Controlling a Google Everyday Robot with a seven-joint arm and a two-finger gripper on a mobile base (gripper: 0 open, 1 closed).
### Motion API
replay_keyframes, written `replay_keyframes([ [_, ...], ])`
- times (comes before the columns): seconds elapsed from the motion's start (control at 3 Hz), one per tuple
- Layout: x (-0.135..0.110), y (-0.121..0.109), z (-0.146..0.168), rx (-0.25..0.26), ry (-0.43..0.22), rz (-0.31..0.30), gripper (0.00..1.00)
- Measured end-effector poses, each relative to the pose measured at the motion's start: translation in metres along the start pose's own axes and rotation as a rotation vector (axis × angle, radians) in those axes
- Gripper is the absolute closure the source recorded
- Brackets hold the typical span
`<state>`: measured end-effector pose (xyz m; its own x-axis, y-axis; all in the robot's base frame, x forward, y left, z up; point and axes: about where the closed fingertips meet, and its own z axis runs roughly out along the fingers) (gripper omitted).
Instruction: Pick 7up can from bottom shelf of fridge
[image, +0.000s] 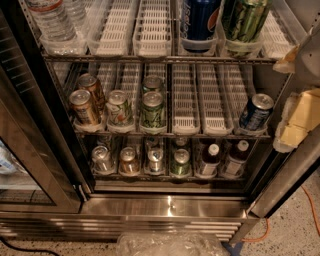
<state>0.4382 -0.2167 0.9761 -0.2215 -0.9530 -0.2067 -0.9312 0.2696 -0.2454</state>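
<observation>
The fridge (170, 205) stands open in front of me. On its dim bottom shelf (165, 176) a row of drinks stands behind the low front rail. The 7up can (101, 158), with a silver lid and a green body, is in the fourth lane from the left. Silvery cans stand one and three lanes to its left, and no label shows on either. Between them is a copper-brown can (129, 160). My gripper (284, 100) is at the right edge, level with the middle shelf, well up and right of the 7up can. Its yellow fingers (296, 122) stand apart and hold nothing.
The green 7up can (180, 161) and two dark bottles (210, 159) (236, 157) fill the bottom shelf's right lanes. The middle shelf holds several cans at left and a blue can (256, 112) at right. The glass door (25, 165) at left is closed. A crumpled plastic bag (170, 245) lies on the floor.
</observation>
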Motion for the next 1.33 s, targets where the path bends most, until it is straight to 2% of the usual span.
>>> replay_keyframes([
  [0.33, 0.0, 0.0, 0.0, 0.0, 0.0, 0.0, 0.0],
  [0.67, -0.01, 0.008, 0.015, -0.009, -0.051, -0.014, 0.0],
  [1.0, -0.025, 0.019, 0.053, -0.057, -0.119, -0.008, 0.0],
  [1.33, -0.044, 0.032, 0.106, -0.088, -0.173, 0.005, 0.0],
])
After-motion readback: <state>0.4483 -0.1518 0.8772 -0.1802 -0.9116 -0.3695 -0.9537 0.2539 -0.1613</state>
